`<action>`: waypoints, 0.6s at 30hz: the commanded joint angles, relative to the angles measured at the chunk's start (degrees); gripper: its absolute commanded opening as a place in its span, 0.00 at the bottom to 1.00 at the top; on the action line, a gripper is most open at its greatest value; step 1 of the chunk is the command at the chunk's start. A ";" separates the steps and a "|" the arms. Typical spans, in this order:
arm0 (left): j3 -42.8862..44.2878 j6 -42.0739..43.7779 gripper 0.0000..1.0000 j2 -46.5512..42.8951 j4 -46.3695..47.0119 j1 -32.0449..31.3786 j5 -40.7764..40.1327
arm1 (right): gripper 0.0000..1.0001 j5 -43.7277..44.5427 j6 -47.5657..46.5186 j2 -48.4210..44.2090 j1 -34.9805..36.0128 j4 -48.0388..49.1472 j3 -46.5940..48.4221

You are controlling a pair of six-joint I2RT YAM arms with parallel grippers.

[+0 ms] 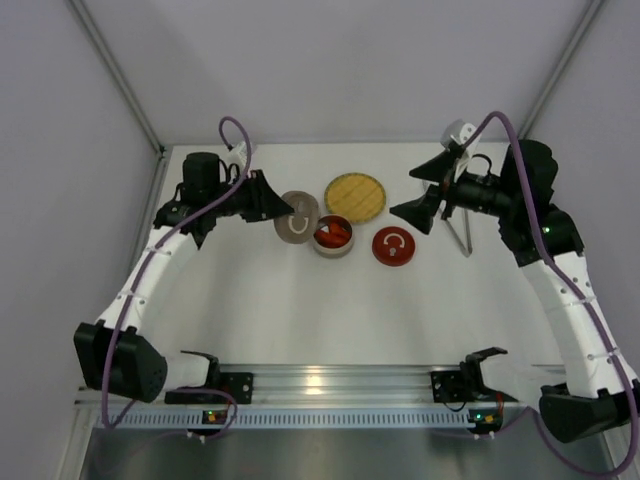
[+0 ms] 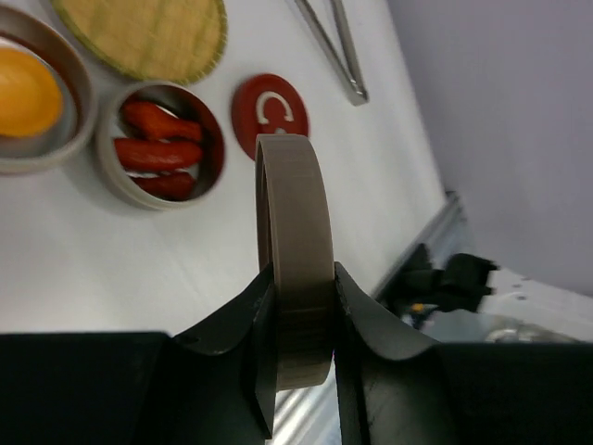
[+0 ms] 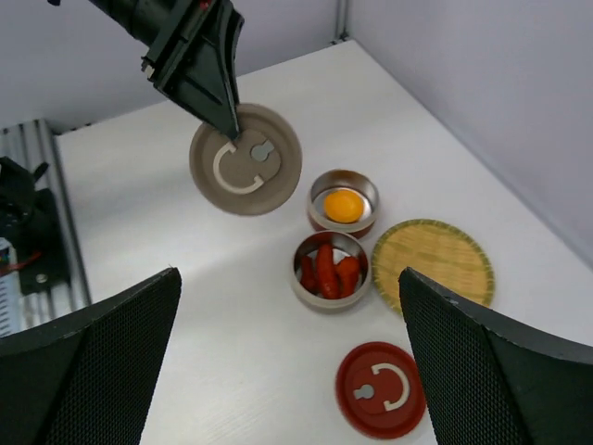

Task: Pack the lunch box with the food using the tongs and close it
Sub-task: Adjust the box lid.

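The red pieces (image 3: pixel 326 267) are lying in an open round tin (image 3: pixel 324 303), which is sitting below the right gripper (image 1: pixel 408 192); in the right wrist view it is showing in the wide gap between that gripper's jaws. The orange ball (image 3: pixel 342 204) is resting in a second tin (image 3: pixel 315 199) just beside the first, a little farther out from those jaws. The right gripper's jaws are standing wide apart and gripping nothing. The left gripper (image 2: pixel 301 287) is pinching a beige lid (image 2: pixel 295 185) by its rim, jaws clamped on the edge. The lid is sticking out past the fingertips, in the air and tilted, near the tin with the ball. A red lid (image 3: pixel 380 389) is lying flat on the table (image 3: pixel 232 352) under the right jaws, apart from both tins. The tongs (image 1: pixel 466 245) are lying on the table beside the right gripper, outside its jaws and untouched. A woven yellow plate (image 3: pixel 433 264) is sitting just beside the two tins, on the side away from the left jaws.
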 commanded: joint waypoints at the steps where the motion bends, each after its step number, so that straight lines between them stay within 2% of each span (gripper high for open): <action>1: -3.36 -28.95 0.00 3.76 10.15 -0.56 11.61 | 0.99 12.17 -7.19 -1.41 4.25 3.11 -1.44; 2: -5.11 -35.69 0.00 3.85 13.74 -0.56 13.27 | 0.99 16.36 -9.46 -1.41 7.65 3.63 -2.92; 3: -7.65 -37.58 0.00 3.68 18.21 -0.48 13.38 | 0.99 18.75 -10.87 -1.24 9.77 3.90 -3.81; 6: -8.73 -40.32 0.00 4.55 18.35 -0.13 12.51 | 0.99 25.62 -13.87 0.16 14.89 6.35 -7.15; 8: -8.91 -41.20 0.00 4.47 15.28 0.14 11.01 | 0.99 29.30 -15.27 1.13 15.94 8.29 -9.51; 10: -8.39 -41.29 0.00 4.29 9.07 0.14 5.66 | 0.99 31.78 -16.86 2.62 18.14 11.27 -12.15; 13: -7.95 -38.14 0.00 3.68 5.44 0.14 0.57 | 0.99 35.82 -20.64 5.00 21.65 15.67 -14.88; 18: -10.40 -36.73 0.00 2.10 4.63 0.14 -0.95 | 0.99 36.36 -18.01 7.63 23.51 22.44 -17.97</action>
